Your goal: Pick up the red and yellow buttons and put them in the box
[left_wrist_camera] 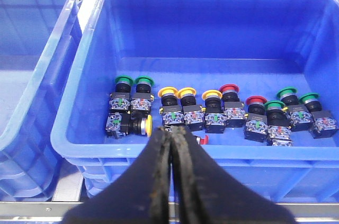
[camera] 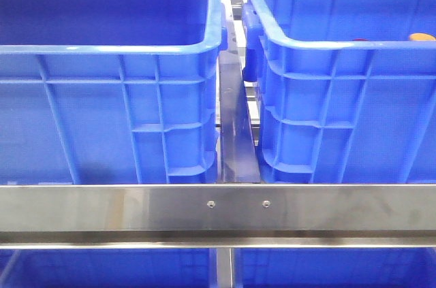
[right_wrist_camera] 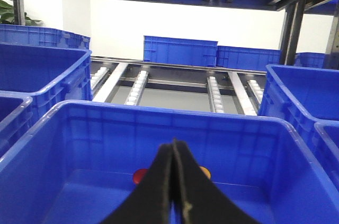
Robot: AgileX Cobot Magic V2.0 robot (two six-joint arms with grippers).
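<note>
The box (camera: 320, 44) is the right-hand blue crate with ribbed inner walls. A red sliver (camera: 361, 40) and an orange-yellow sliver (camera: 422, 37) show over its rim. In the right wrist view a red button (right_wrist_camera: 140, 176) and a yellow button (right_wrist_camera: 205, 172) lie on the box (right_wrist_camera: 159, 118) floor, partly hidden behind my right gripper (right_wrist_camera: 174, 144), which is shut and empty above them. My left gripper (left_wrist_camera: 172, 132) is shut and empty over the near rim of a smooth-walled crate (left_wrist_camera: 85, 102). That crate holds several push buttons: yellow (left_wrist_camera: 168, 92), red (left_wrist_camera: 229, 89) and green (left_wrist_camera: 123, 81).
A second large blue crate (camera: 102, 50) stands left of the box, across a narrow gap (camera: 235, 131). A steel rail (camera: 136, 210) runs along the front. Another crate (left_wrist_camera: 32, 75) sits beside the button crate. Roller tracks (right_wrist_camera: 137, 83) and more crates lie beyond.
</note>
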